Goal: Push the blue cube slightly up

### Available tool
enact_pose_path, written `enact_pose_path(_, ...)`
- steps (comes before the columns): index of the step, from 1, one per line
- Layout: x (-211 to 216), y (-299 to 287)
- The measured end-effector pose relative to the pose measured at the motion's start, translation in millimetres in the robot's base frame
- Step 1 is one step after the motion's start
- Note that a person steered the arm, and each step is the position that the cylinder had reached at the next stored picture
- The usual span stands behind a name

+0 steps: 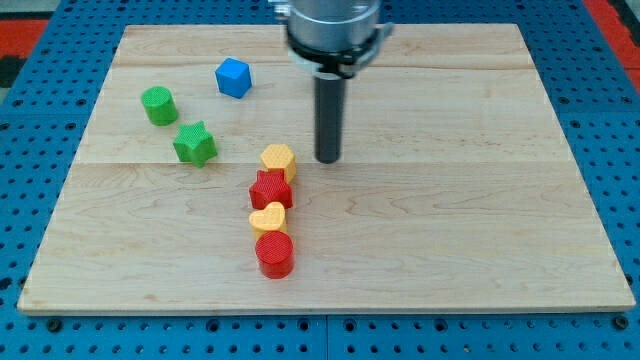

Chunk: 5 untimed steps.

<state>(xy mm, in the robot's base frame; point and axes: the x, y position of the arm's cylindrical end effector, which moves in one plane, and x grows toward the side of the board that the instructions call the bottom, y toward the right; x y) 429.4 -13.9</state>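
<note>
The blue cube [233, 77] sits on the wooden board [450, 230] near the view's top left. My tip [328, 159] touches the board near the middle, well to the right of and below the blue cube. It stands just right of a yellow hexagonal block [279, 159]. The rod rises from the tip to the arm's metal end at the view's top.
A green cylinder [158, 104] and a green star [194, 143] lie left of and below the blue cube. Below the yellow hexagonal block run a red star [271, 189], a yellow heart [268, 217] and a red cylinder [275, 253] in a column.
</note>
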Motion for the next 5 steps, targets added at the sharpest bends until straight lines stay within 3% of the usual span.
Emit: enact_pose_path(5,-106,-103)
